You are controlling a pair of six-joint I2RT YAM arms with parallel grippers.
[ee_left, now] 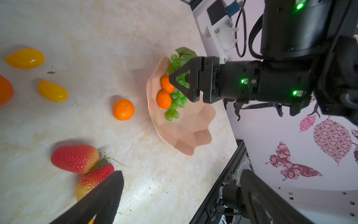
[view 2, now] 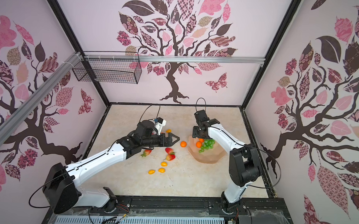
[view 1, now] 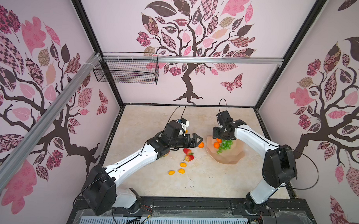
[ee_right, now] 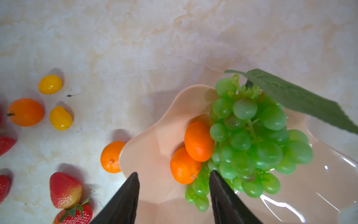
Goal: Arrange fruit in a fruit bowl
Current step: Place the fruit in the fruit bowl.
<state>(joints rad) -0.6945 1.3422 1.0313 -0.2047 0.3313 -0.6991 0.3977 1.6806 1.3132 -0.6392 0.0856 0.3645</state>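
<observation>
The peach fruit bowl (view 1: 232, 159) (view 2: 212, 158) (ee_left: 186, 133) (ee_right: 153, 147) sits right of centre. In it lie a green grape bunch (view 1: 225, 146) (ee_right: 251, 139) and two tangerines (ee_right: 199, 141) (ee_right: 184, 166). My right gripper (view 1: 221, 139) (ee_right: 173, 173) hangs open just above them, holding nothing. One tangerine (view 1: 201, 145) (ee_left: 123, 109) rests on the table beside the bowl. My left gripper (view 1: 197, 140) (ee_left: 181, 172) is open and empty just left of it. Strawberries (view 1: 187, 151) (view 1: 189, 158) (ee_left: 74, 159) and yellow ovals (view 1: 183, 164) (view 1: 181, 171) (view 1: 171, 172) lie on the table.
A third strawberry (view 2: 146, 152) lies partly under my left forearm. Another yellow oval (view 2: 168, 131) sits behind the left wrist. A black wire basket (view 1: 126, 71) hangs on the back-left rail. Walls close in three sides; a black rail (view 1: 191, 205) runs along the front.
</observation>
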